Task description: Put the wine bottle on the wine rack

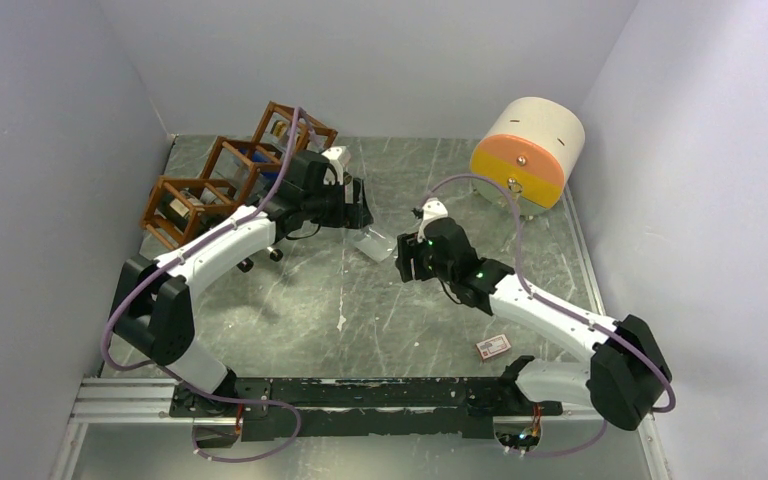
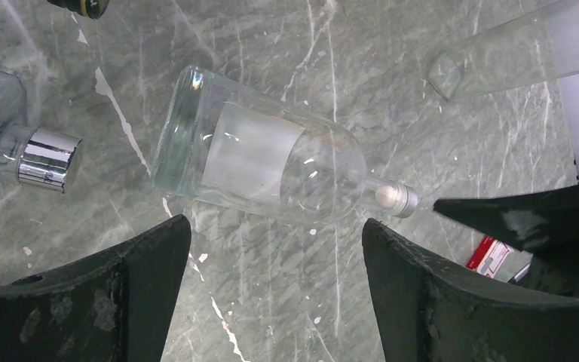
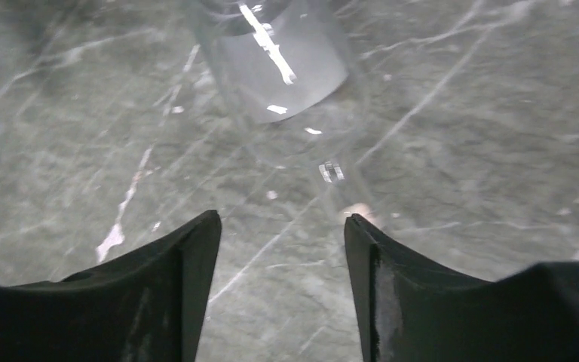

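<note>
Black two-finger left gripper (image 2: pixel 275 226) wide open, poised over a clear glass wine bottle (image 2: pixel 260 162), gripping nothing, fingers either side without contact. Black right gripper (image 3: pixel 280 220) part open and empty too, one fingertip just beside the bottle's small pale cap. Bottle lying on its side on the grey-green marbled tabletop (image 1: pixel 380 320): smooth, round-shouldered, with a frosted white label band. Reddish-brown wooden lattice wine rack (image 1: pixel 222 175) well apart at far left, partly hidden behind the left arm. Bottle neck blurred in the right wrist view, outline hard to make out
</note>
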You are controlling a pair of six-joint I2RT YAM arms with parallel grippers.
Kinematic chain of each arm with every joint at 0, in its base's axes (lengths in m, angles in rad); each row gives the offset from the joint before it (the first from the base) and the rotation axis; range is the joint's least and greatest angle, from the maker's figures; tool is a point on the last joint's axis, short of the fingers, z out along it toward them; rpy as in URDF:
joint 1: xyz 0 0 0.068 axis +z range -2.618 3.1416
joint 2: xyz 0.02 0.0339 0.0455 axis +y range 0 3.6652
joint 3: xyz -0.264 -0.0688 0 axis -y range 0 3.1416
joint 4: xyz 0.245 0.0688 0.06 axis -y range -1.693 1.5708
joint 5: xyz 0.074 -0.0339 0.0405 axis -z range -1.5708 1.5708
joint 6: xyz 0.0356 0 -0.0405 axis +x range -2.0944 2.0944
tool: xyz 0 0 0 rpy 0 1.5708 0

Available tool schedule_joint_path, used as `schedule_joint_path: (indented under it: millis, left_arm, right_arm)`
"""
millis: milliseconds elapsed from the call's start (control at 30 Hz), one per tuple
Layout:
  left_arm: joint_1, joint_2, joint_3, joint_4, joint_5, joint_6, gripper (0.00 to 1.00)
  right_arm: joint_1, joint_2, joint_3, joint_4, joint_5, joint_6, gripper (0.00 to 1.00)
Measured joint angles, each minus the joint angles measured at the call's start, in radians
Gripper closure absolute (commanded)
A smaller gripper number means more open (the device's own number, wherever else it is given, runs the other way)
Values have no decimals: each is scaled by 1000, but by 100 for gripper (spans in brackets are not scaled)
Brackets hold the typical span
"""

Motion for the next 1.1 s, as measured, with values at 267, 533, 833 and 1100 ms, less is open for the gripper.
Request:
schedule_joint_path:
  millis: [267,533,833,1100]
  left_arm:
    - [0,-32,-3,-10,-23,9,13]
    - [0,-97,-4,-26,-42,16,13]
    - [0,-180,-4,-48,-84,29,11]
    - [0,-252,-10,-55,-115,55,10]
  right_arm:
    - [-1,129,78,-106,101,-84,30]
    - [-12,227,106,-143,64,-175,33]
    - [-31,393,206,-142,-4,-262,37]
    - [-47,451,228,-105,-108,-326,39]
